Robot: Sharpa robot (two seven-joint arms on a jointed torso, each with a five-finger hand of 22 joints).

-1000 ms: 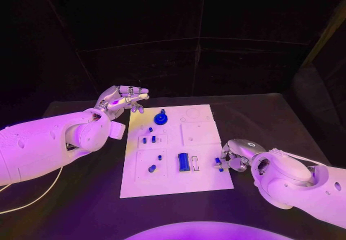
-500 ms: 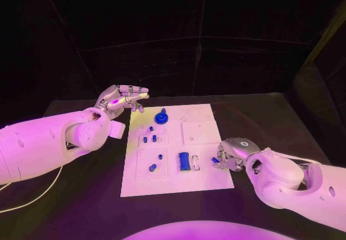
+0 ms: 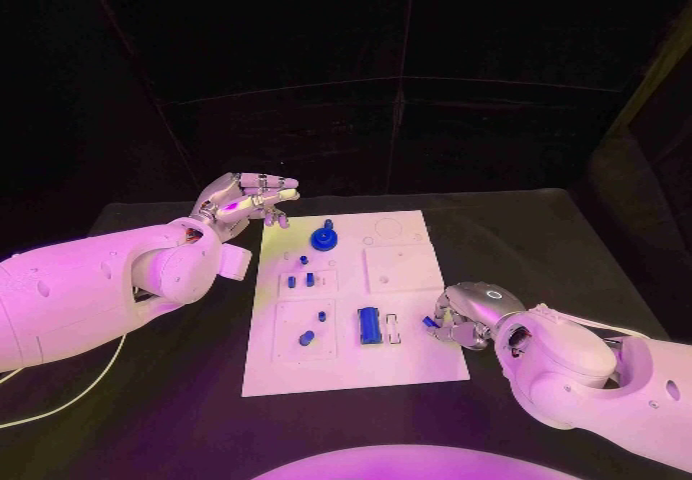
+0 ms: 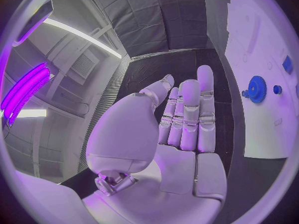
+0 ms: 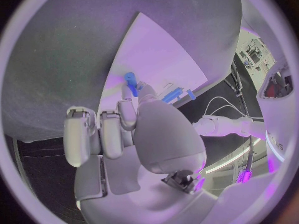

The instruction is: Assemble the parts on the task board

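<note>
The white task board (image 3: 404, 270) lies in the middle of the black table. On it are a blue gear (image 3: 323, 238), a blue block (image 3: 369, 324) and several small blue parts (image 3: 297, 280). My right hand (image 3: 464, 316) is at the board's right edge and pinches a small blue peg (image 3: 431, 322) just over the board. In the right wrist view the peg (image 5: 130, 83) sticks out between the fingertips (image 5: 126, 107). My left hand (image 3: 245, 198) hangs in the air off the board's far left corner, fingers apart and holding nothing. In the left wrist view, past the open palm (image 4: 181, 134), is the gear (image 4: 256, 88).
Black table (image 3: 548, 240) surrounds the board on all sides, with dark curtains behind it. A thin cable (image 3: 72, 395) trails over the table under my left arm.
My right hand has shifted slightly towards the board with the blue peg, which now leans instead of standing upright. The left hand has stayed where it was.
</note>
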